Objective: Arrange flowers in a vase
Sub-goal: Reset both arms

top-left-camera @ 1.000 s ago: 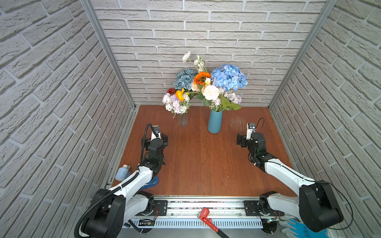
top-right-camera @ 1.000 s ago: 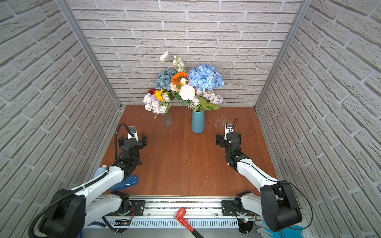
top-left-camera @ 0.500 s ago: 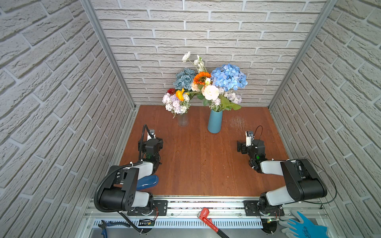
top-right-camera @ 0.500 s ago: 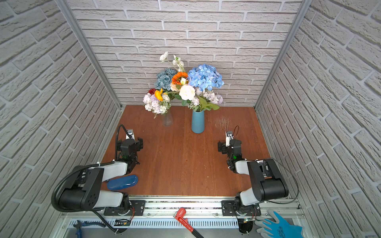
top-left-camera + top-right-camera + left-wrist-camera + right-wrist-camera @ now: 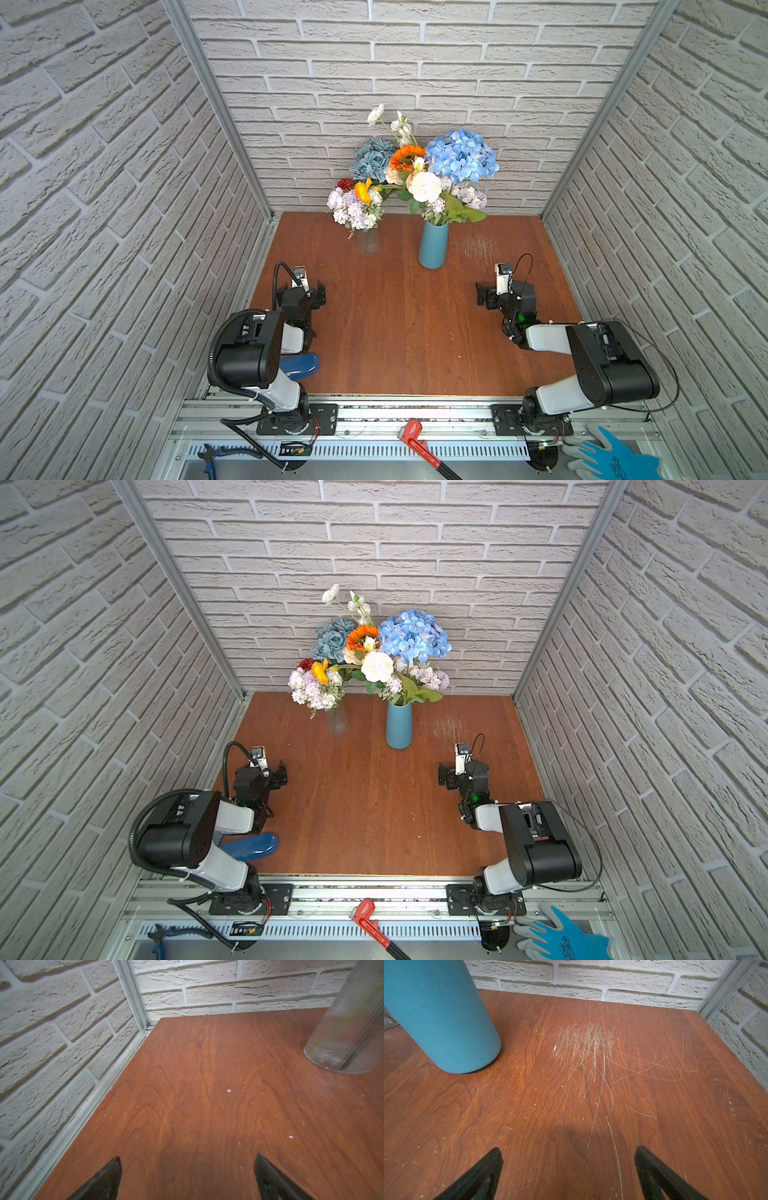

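Note:
The flowers stand at the back of the wooden table in both top views. A blue hydrangea (image 5: 461, 156), white and orange heads fill the blue vase (image 5: 432, 247) (image 5: 399, 729). A lilac and white bunch (image 5: 355, 205) sits in a clear glass vase (image 5: 369, 242) (image 5: 337, 722). My left gripper (image 5: 306, 291) (image 5: 188, 1157) is open and empty, low over bare wood, with the glass vase (image 5: 349, 1028) ahead of it. My right gripper (image 5: 492, 293) (image 5: 568, 1148) is also open and empty, short of the blue vase (image 5: 440, 1012).
A dark blue object (image 5: 300, 365) lies by the left arm's base. A red wrench (image 5: 417, 438), pliers (image 5: 210, 457) and a blue glove (image 5: 615, 457) lie on the front rail. Brick walls close in three sides. Scratches (image 5: 587, 1043) mark the table.
Both arms have come down, elbows moved away from the front rail, and the grippers drew slightly nearer the front. Both grippers stayed open and empty. The flowers and vases have not moved.

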Tool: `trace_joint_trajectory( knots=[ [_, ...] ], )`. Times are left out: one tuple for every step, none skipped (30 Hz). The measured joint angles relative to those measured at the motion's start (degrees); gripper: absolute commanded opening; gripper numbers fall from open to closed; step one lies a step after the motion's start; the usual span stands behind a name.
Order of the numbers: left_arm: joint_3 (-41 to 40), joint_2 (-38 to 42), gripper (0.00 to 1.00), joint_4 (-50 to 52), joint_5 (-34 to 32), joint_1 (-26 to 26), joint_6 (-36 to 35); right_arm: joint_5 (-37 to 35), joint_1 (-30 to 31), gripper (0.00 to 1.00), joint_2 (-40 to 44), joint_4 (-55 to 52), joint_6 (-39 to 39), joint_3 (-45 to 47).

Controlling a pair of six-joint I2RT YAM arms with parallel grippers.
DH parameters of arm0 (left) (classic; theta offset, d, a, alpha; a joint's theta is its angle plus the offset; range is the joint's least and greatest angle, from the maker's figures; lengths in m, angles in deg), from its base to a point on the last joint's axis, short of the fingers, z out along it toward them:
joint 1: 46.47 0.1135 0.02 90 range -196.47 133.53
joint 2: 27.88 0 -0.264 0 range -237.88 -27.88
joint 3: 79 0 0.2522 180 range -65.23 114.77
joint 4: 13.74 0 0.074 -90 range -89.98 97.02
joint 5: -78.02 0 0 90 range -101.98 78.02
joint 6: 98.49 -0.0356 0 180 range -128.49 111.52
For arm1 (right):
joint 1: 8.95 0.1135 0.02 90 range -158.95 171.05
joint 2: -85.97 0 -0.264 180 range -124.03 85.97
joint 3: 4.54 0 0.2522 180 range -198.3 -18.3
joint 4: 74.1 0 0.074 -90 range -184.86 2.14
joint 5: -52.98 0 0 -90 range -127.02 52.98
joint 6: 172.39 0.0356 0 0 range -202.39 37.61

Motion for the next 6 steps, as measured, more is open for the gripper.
trace_joint_trajectory(
  knots=[
    [0.04,0.00,0.98,0.09,0.28,0.00,-0.02,0.02,0.00,1.00,0.00,0.00,0.00,0.00],
    [0.17,0.00,0.98,0.26,0.66,-0.02,-0.02,0.07,0.00,1.00,0.00,0.00,0.00,0.00],
    [0.28,0.00,0.98,0.28,0.76,-0.02,-0.02,0.11,0.00,1.00,0.00,0.00,0.00,-0.07],
    [0.39,0.00,0.98,0.28,0.94,-0.02,-0.02,0.13,0.02,1.00,0.00,0.00,0.00,-0.11],
    [0.61,0.00,0.98,0.37,0.98,-0.02,-0.02,0.13,0.00,1.00,0.00,0.00,0.00,-0.15],
    [0.83,0.00,0.98,0.46,1.09,-0.02,-0.02,0.15,0.00,1.00,0.00,0.00,0.00,-0.15]
  ],
)
